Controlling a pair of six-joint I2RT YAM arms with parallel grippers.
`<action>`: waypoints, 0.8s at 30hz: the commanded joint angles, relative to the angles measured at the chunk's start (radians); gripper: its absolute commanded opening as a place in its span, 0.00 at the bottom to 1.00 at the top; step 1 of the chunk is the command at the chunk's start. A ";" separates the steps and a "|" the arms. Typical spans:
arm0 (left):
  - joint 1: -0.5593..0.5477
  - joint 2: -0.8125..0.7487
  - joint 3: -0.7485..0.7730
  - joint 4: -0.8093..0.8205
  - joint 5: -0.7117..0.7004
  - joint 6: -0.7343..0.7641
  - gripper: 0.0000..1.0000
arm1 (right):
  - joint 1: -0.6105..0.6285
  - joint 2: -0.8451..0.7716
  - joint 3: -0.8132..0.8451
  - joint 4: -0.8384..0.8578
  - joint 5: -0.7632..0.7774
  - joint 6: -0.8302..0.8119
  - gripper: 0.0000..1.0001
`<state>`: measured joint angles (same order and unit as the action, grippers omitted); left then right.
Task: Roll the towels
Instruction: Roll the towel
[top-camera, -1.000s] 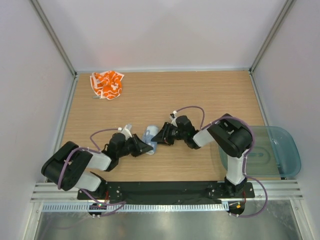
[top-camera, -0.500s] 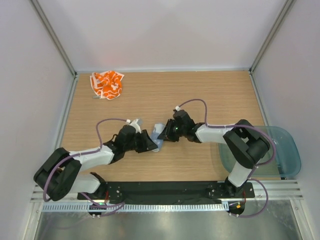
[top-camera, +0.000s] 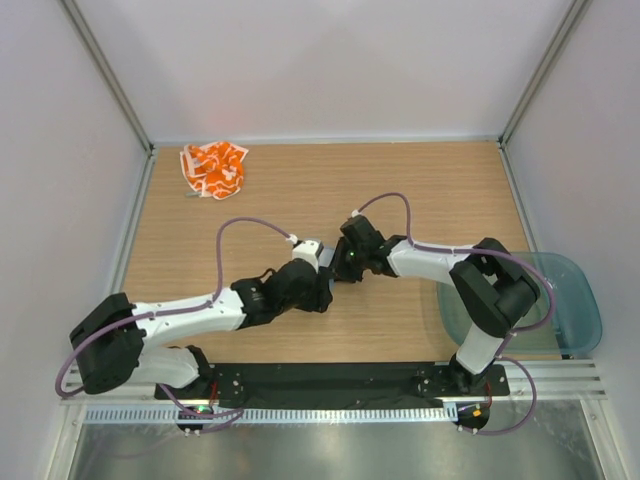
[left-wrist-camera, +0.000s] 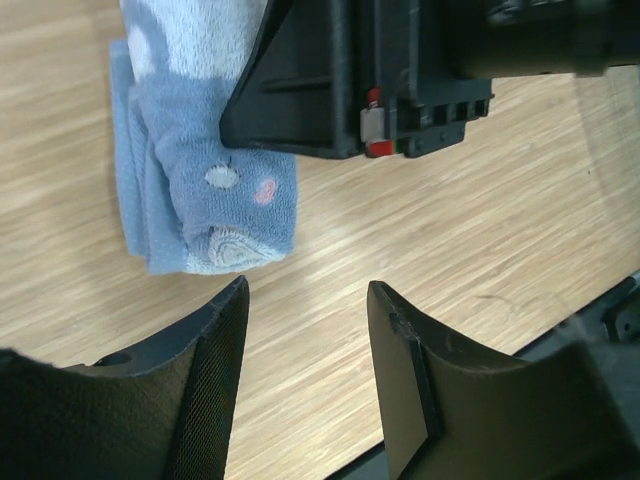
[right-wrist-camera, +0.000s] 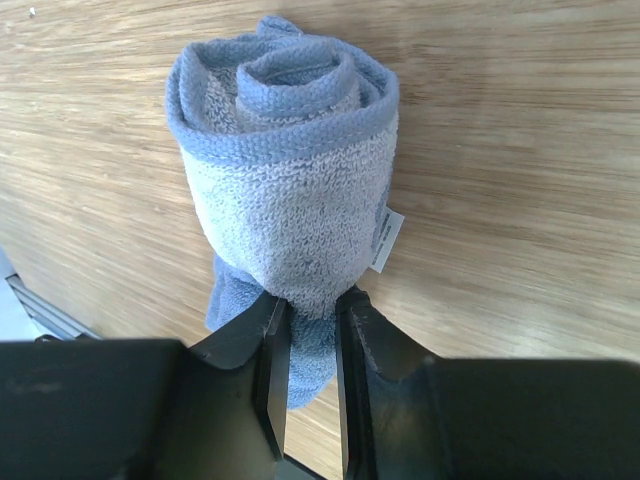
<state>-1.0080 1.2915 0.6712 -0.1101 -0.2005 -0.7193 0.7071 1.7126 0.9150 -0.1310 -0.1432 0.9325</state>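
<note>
- The orange-patterned towel (top-camera: 213, 169) lies crumpled at the far left corner of the table (top-camera: 420, 190), well apart from both arms. Treat it as not yet rolled, and leave it until the current roll is finished.
- The left end effector (left-wrist-camera: 305, 300) has its fingers apart with only bare table between them, so it holds nothing. It sits just beside one end of the roll. Before you close it, centre both fingers across the roll's full thickness so that they catch the outer flap and not only the core.
- The pale grey-blue towel (right-wrist-camera: 290, 200) lies near the middle of the table, between the two end effectors, wound into a spiral. In the left wrist view a loose layer sticks out along one side, so judge the roll as formed but not tight. Tuck that layer in rather than dragging the roll across the wood.
- The right end effector (right-wrist-camera: 305, 310) is clamped around the middle of the roll, pinching the cloth between its fingers. Do not loosen this grip until the left side supports the roll, or the spiral is likely to spring apart.
- The tray (top-camera: 570, 290) sits at the right edge of the table, apart from the work.
</note>
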 joint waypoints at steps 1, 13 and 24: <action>-0.049 0.011 0.063 -0.074 -0.187 0.064 0.52 | 0.009 0.015 0.022 -0.177 0.074 -0.052 0.11; -0.090 0.091 0.093 0.029 -0.215 0.124 0.51 | 0.025 0.008 0.053 -0.194 0.037 -0.052 0.11; -0.103 0.123 0.105 0.078 -0.231 0.142 0.50 | 0.046 0.013 0.082 -0.214 0.028 -0.049 0.11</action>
<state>-1.1046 1.4010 0.7441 -0.0864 -0.3882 -0.6010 0.7391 1.7130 0.9787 -0.2714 -0.1291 0.9100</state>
